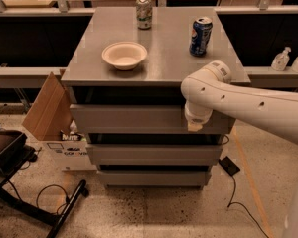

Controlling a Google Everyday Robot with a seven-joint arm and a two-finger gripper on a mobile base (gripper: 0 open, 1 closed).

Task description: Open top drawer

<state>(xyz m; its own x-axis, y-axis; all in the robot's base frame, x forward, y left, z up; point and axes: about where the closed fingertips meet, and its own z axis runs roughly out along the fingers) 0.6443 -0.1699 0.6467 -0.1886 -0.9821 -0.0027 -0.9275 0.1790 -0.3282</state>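
Camera view: the white arm comes in from the right and bends down at the wrist. The gripper points straight down against the right part of the top drawer, the uppermost grey front under the worktop. Whether it grips anything cannot be told.

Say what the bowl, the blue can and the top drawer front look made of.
Bowl: likely paper or moulded fibre, matte cream, thin rim. Blue can: probably aluminium, glossy print, silver top. Top drawer: looks like grey laminated board or painted metal, flat, matte; unclear which. The gripper sits at its front, right side.
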